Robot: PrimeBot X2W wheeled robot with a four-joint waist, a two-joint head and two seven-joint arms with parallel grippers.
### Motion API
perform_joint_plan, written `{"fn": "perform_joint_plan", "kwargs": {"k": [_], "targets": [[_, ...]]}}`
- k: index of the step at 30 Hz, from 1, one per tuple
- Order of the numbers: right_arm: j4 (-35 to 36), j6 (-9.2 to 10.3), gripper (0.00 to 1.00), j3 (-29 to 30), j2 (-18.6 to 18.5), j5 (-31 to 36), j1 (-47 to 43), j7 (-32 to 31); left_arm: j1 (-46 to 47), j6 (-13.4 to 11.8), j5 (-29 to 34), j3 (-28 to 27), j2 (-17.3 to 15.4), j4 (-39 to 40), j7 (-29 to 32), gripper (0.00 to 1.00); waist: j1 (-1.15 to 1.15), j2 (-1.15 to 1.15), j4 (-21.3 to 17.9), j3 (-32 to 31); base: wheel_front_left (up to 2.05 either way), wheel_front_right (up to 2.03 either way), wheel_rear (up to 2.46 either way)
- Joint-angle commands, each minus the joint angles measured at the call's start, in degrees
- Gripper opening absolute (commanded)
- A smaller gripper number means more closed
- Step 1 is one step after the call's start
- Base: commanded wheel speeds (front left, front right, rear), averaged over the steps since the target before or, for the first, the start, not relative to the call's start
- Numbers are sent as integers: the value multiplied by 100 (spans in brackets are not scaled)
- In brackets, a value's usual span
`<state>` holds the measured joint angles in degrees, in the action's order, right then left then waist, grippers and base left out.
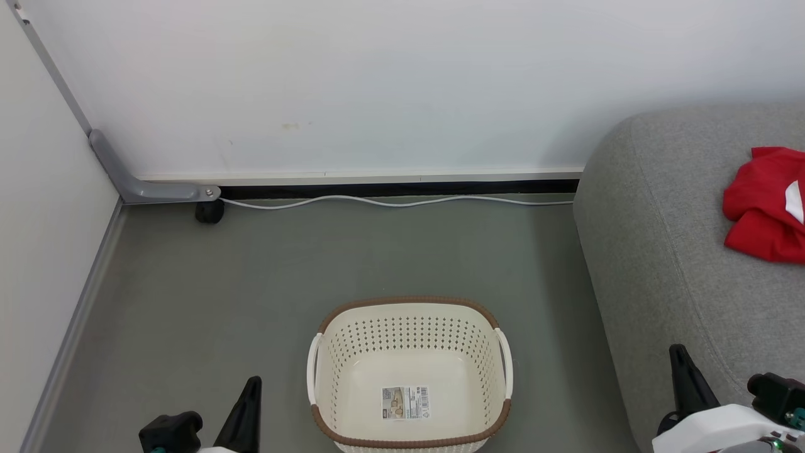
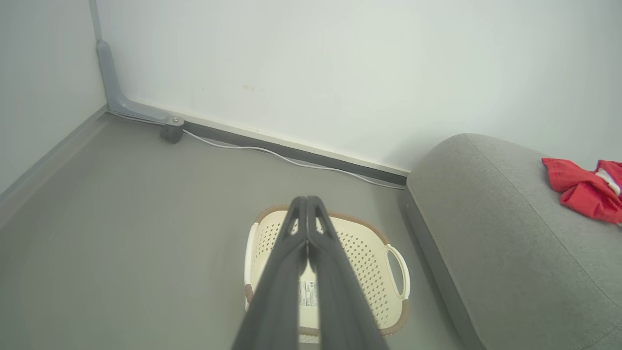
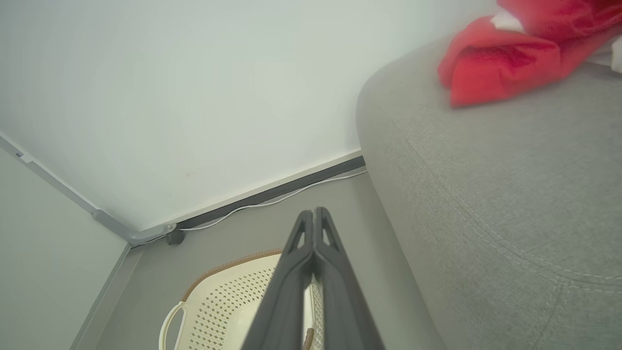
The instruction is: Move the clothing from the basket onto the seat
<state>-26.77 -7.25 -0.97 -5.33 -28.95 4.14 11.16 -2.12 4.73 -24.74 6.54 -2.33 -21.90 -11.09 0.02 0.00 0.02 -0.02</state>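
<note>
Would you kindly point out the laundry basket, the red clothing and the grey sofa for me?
laundry basket [image 1: 409, 333]: head view, on its perforated far wall.
red clothing [image 1: 760, 202]: head view, on the fabric's middle.
grey sofa [image 1: 654, 251]: head view, on its bare rounded corner.

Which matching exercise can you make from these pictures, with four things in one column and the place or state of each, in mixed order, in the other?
Things:
1. basket
2. clothing
3. white cable
4. left gripper

Places or states:
A. shut, holding nothing
B. lying on the grey seat
C. along the foot of the wall
D. on the floor, paper label inside

Pairs: 1-D, 2-B, 3-C, 4-A.
</note>
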Motion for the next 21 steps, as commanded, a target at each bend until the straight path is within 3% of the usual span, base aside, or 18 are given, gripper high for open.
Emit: {"fn": "perform_joint_plan", "kwargs": {"k": [1,21], "targets": [[177,-4,0,19,-55,-142,184,-30,244,42,-132,-84,-15,179,20,0,-1,0,0,0,0,0,0],[401,-8,0,167,6,-1401,188,-383,364,90,-1478,-333,-23,302,374,0,-1,0,0,4,0,0,0]]}}
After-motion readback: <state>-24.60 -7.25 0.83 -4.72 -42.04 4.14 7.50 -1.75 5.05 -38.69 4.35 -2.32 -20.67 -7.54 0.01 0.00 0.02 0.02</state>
